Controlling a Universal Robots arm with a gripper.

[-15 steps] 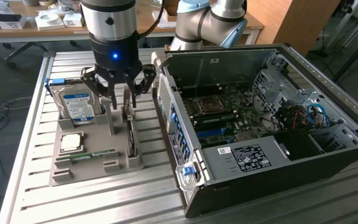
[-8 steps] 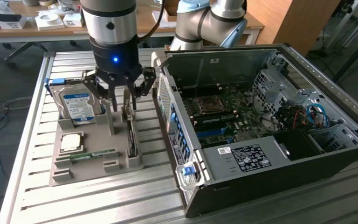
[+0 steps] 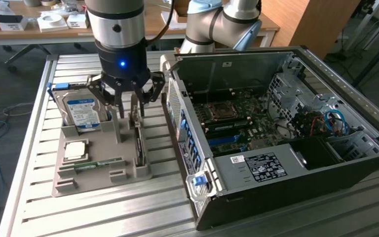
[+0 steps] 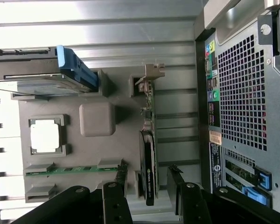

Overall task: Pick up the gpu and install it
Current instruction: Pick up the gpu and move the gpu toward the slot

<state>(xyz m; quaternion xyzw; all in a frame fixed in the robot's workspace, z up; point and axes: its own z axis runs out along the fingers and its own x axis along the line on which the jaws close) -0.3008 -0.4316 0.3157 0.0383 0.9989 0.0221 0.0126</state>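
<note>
My claw (image 3: 132, 113) hangs part open over the gpu (image 4: 149, 161), stood on edge in its grey holder (image 4: 107, 150) so both faces are free to pinch.

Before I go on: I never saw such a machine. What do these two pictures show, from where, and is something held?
A robot arm ends in a black gripper. One picture comes from a camera apart from the arm, the other from a camera on its wrist. On the slatted metal table stand an open dark computer case and a grey plastic tray. The tray carries a silver hard drive with a blue label, a square silver chip, a narrow green memory stick and the gpu, a thin green card standing on edge. The gripper is open, with that card between its jaws; nothing is held.
</note>
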